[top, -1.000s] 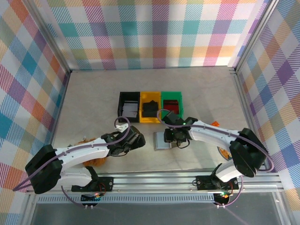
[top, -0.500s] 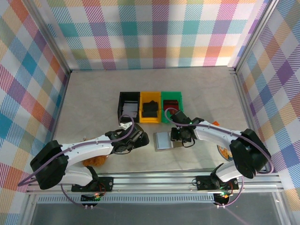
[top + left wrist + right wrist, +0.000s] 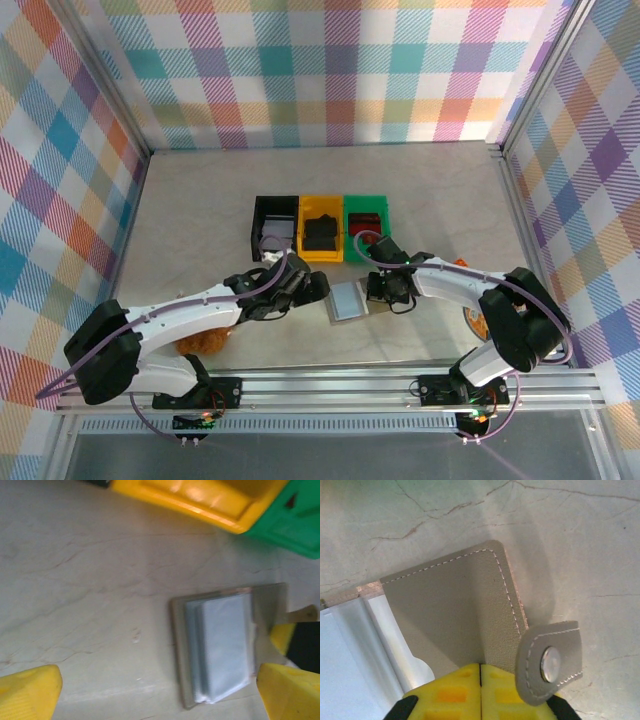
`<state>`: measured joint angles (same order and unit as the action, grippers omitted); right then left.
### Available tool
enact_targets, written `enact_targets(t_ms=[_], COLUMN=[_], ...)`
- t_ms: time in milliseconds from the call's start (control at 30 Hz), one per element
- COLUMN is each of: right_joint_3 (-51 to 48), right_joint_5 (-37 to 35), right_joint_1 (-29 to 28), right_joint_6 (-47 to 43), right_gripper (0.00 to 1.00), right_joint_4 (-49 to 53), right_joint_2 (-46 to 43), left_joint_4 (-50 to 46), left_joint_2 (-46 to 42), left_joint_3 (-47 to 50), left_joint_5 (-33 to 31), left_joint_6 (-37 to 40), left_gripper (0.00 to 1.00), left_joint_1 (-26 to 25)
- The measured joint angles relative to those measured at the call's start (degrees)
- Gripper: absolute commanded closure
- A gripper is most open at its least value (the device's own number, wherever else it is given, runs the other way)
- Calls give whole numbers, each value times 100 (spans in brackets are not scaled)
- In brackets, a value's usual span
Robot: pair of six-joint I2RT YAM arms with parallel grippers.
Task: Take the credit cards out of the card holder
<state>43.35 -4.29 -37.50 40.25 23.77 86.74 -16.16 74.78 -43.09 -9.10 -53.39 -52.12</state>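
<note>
The card holder point(image 3: 348, 298) lies open and flat on the table in front of the bins. A stack of pale bluish-white credit cards point(image 3: 222, 647) lies on its left panel. My right gripper point(image 3: 388, 290) is shut, its yellow fingertips point(image 3: 480, 692) together and resting on the bare grey right panel point(image 3: 455, 610), beside the snap tab point(image 3: 550, 662). The cards' white edge point(image 3: 350, 650) shows to the left of that panel. My left gripper point(image 3: 315, 290) is open just left of the holder; its yellow fingertips point(image 3: 30, 690) hang above the table with nothing between them.
Black point(image 3: 275, 228), yellow point(image 3: 322, 232) and green point(image 3: 367, 222) bins stand in a row just behind the holder. An orange thing point(image 3: 200, 343) lies under the left arm, another point(image 3: 475, 322) by the right arm. Checkered walls enclose the table.
My right gripper has closed and shifted slightly right on the holder's right panel. The left arm has reached right, bringing its open gripper up to the holder's left edge.
</note>
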Motion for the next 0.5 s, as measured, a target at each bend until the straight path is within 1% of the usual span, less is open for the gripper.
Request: enact_targets(t_ms=[133,267,500], right_joint_3=[168,238,188], right_joint_5=[-94,-107,-76], right_joint_1=[-9,-24,-39], right_joint_6=[101,138,201], right_gripper=[95,96,97], right_joint_4=[201,289,225], right_joint_2=[129,195,151], left_joint_4=[116,369,1499], left_joint_2=[90,210,496], left_joint_3=[-328,-396,-205], left_joint_5=[81,225,682], left_joint_6=[37,-11,-273], left_gripper=[0,0,0], left_joint_1=[0,0,0])
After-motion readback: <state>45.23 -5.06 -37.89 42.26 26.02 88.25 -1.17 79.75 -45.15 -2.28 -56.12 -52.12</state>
